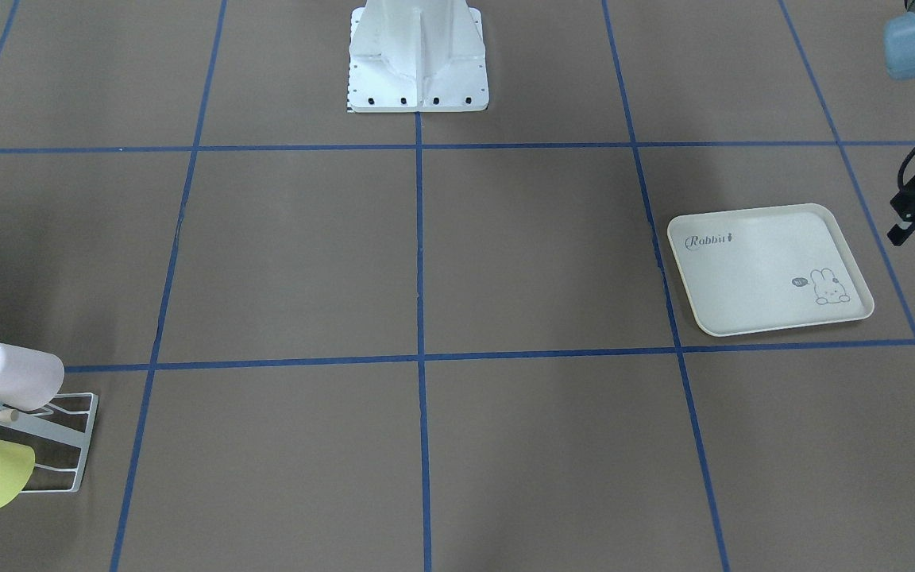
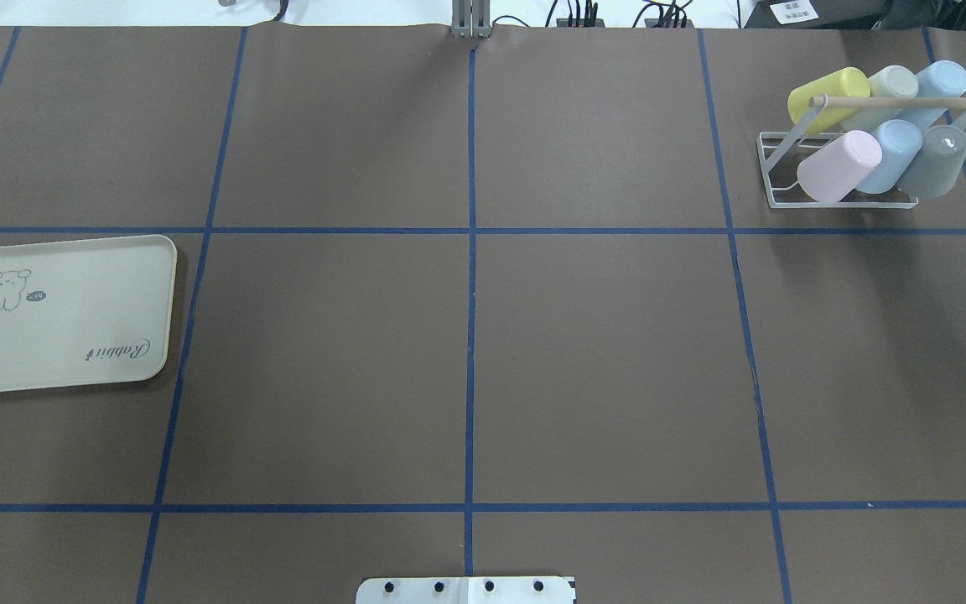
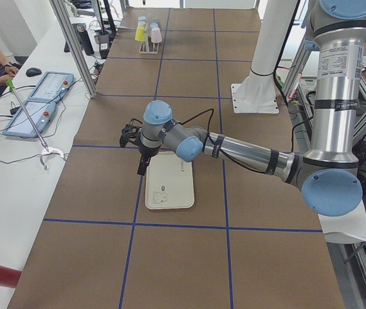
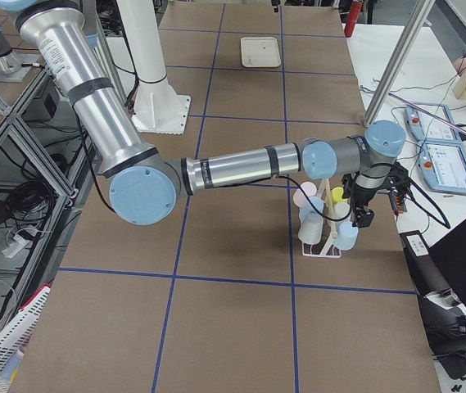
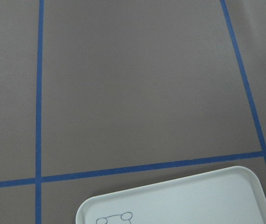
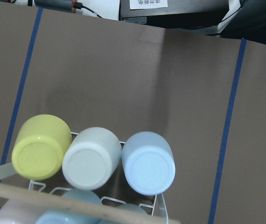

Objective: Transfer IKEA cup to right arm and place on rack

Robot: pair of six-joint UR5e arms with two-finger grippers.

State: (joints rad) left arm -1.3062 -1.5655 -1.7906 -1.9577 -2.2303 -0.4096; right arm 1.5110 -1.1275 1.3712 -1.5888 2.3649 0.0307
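Jaws on both grippers are spread open. Nearest the rack [image 2: 766, 170], the right gripper [image 4: 362, 219] hangs just above it. Six tilted, bottoms-up cups sit on the rack: a pink cup [image 2: 838, 166], blue cup [image 2: 890, 153] and grey cup [image 2: 936, 159] in one row, and a yellow cup [image 2: 827, 94], pale green cup [image 2: 890, 84] and second blue cup [image 2: 940, 80] past its wooden rod [image 2: 902, 101]. Far across the table from the rack lies the cream tray [image 2: 64, 315], with the left gripper [image 3: 141, 168] above its edge.
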